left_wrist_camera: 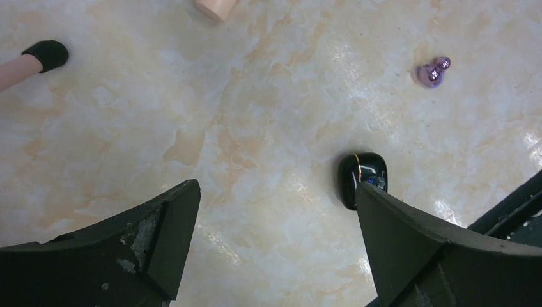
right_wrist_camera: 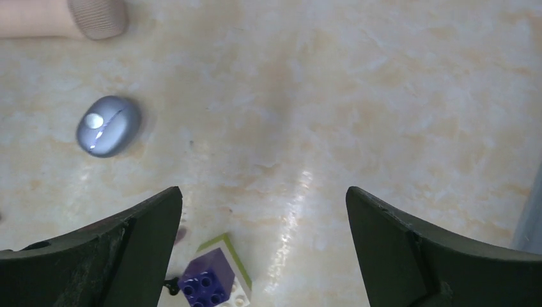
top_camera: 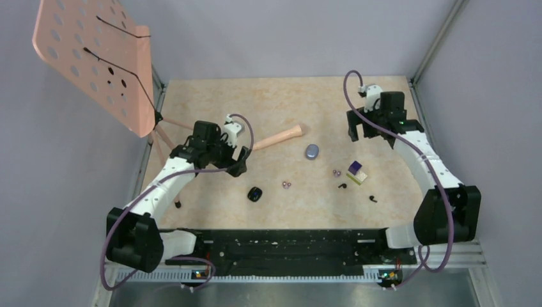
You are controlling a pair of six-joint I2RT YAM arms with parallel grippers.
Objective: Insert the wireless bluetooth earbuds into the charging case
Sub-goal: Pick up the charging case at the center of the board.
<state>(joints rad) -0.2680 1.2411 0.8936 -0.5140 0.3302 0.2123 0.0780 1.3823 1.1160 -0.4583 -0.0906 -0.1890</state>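
A pinkish-purple earbud (top_camera: 286,185) (left_wrist_camera: 433,71) lies mid-table, and another purple one (top_camera: 336,172) sits left of the purple-and-cream block (top_camera: 357,173) (right_wrist_camera: 214,281). Two black earbuds (top_camera: 342,186) (top_camera: 373,199) lie near that block. A glossy black closed charging case (top_camera: 255,194) (left_wrist_camera: 362,176) lies just beyond the right fingertip of my left gripper (top_camera: 240,161) (left_wrist_camera: 275,188), which hangs open and empty above the table. A silver-blue closed case (top_camera: 312,151) (right_wrist_camera: 108,125) lies further back. My right gripper (top_camera: 363,133) (right_wrist_camera: 263,192) is open and empty at the back right, above bare table.
A pink perforated board (top_camera: 96,57) on a stand rises at the back left. One peach leg (top_camera: 278,137) (left_wrist_camera: 216,7) (right_wrist_camera: 64,16) lies across the table, and a black-capped leg (left_wrist_camera: 45,54) is near the left arm. Grey walls close in the table.
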